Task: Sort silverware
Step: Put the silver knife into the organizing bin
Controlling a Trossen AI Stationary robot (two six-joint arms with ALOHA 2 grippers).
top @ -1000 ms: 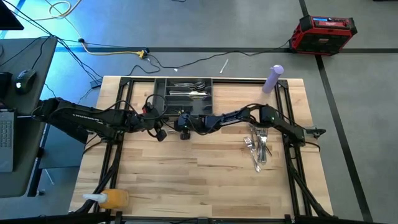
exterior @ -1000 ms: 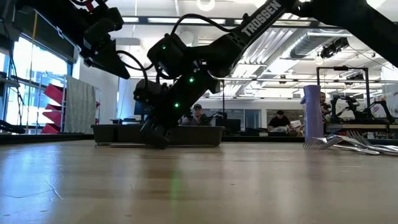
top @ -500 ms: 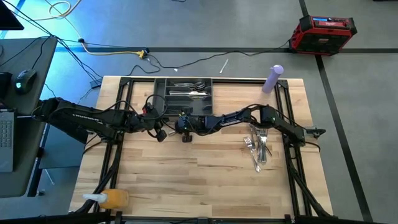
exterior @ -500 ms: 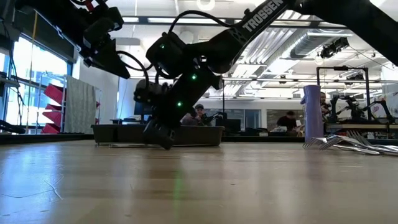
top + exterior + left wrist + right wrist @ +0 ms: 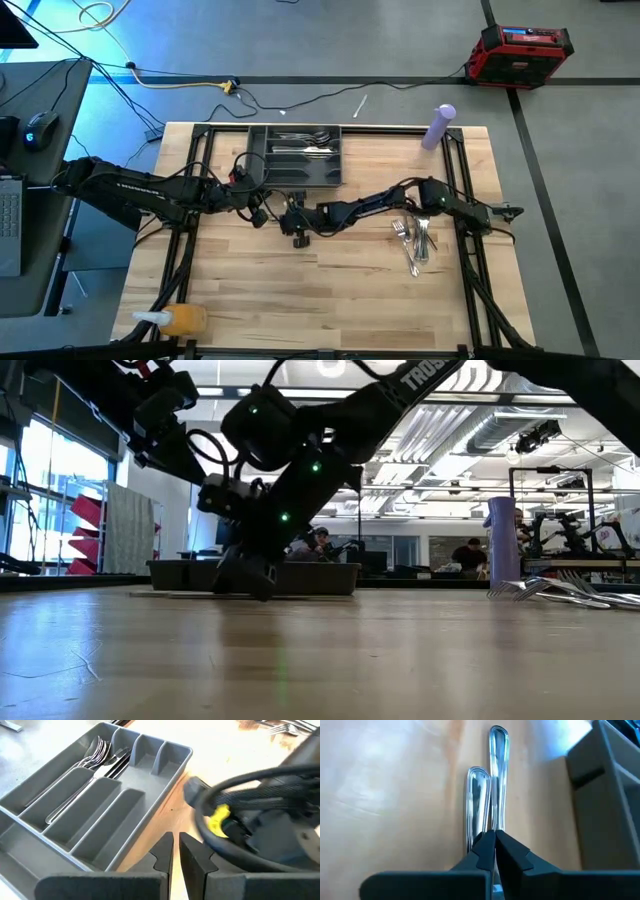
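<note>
The silverware shows in three places: a heap (image 5: pixel 415 240) on the table's right part, several pieces in the dark grey tray's far compartments (image 5: pixel 102 755), and two slim handles (image 5: pixel 490 785) sticking out past my right gripper (image 5: pixel 494 844). That gripper (image 5: pixel 296 230) is shut, low over the wood just near of the tray (image 5: pixel 295 155). My left gripper (image 5: pixel 175 851) is shut on nothing and hangs above the table by the tray's near edge (image 5: pixel 262 212), close to the right arm's wrist. My right gripper pinches silverware between its two fingers, on the shafts (image 5: pixel 496 826) just behind the handle ends. The fingers lie along the pieces, slanting down from the table's right. The rounded handle ends (image 5: pixel 498 735) reach forward over the wood; whether both pieces are pinched is hidden by the fingers.
A purple bottle (image 5: pixel 438 127) stands at the far right corner. An orange bottle (image 5: pixel 180 320) lies at the near left corner. The tray's wall (image 5: pixel 605 795) runs close beside the held pieces. Bare wood spreads across the table's near half. People sit in the room behind (image 5: pixel 450 555).
My right gripper has drawn back from the tray's near edge toward the table's near edge, staying low and shut, and the pieces in it have come along. The arm's elbow has swung nearer too.
</note>
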